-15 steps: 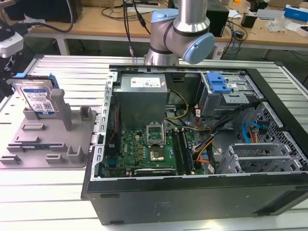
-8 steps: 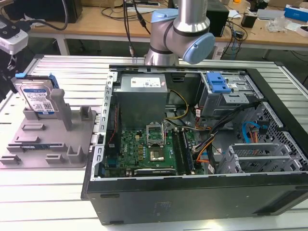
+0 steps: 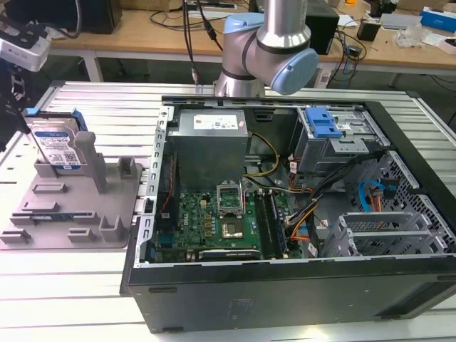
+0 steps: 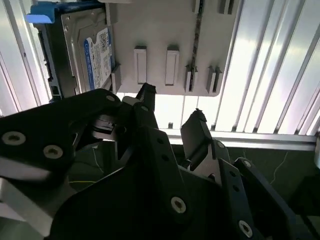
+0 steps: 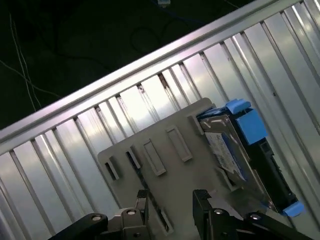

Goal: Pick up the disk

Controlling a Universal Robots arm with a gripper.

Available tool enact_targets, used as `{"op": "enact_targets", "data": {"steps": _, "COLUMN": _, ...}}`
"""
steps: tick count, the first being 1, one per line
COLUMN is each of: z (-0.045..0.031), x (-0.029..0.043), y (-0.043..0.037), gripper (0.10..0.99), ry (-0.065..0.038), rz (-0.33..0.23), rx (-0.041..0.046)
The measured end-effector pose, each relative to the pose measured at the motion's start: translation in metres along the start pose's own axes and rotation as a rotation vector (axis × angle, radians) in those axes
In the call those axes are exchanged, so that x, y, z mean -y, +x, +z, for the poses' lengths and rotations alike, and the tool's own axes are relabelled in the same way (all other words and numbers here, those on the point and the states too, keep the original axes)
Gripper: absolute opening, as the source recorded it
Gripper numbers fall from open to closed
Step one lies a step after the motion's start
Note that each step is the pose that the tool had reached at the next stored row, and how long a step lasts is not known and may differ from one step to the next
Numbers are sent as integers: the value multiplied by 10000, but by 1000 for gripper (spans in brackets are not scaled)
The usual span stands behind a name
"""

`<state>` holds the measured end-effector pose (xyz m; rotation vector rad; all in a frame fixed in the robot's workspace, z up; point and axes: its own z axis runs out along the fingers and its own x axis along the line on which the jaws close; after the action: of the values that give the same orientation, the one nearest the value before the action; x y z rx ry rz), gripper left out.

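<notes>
I am looking at the flat silver-grey hard disk with its blue-and-white label and blue plastic side rails; it is standing on edge in a slot at one corner of the grey plastic fixture plate, the far corner on the exterior view's left. The plate is lying on the ribbed aluminium table, just beside the open black computer case, and the grey-and-blue robot arm is rising behind that case. In both wrist views the black two-fingered gripper is hanging over the plate with its fingers spread and nothing between them. The fingertips are pointing at the row of small raised posts along the plate's edge. The disk is sitting off to one side of the gripper, near it but not touching it.
</notes>
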<state>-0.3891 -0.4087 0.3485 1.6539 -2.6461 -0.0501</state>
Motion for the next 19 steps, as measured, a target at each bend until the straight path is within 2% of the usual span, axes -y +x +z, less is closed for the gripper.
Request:
{"op": "enact_targets", "data": {"steps": 9, "z": 2, "x": 2, "y": -1, "gripper": 482, "ry": 1, "rz": -2021, "rx": -78}}
{"op": "enact_targets", "data": {"steps": 11, "z": 2, "x": 3, "y": -2, "gripper": 482, "ry": 2, "rz": -2717, "rx": -104}}
{"op": "enact_targets", "data": {"steps": 15, "z": 3, "x": 8, "y": -4, "gripper": 482, "ry": 1, "rz": -3671, "rx": -137}}
{"op": "enact_targets", "data": {"steps": 19, "z": 3, "x": 14, "y": -7, "gripper": 482, "ry": 1, "rz": -4175, "rx": -156}}
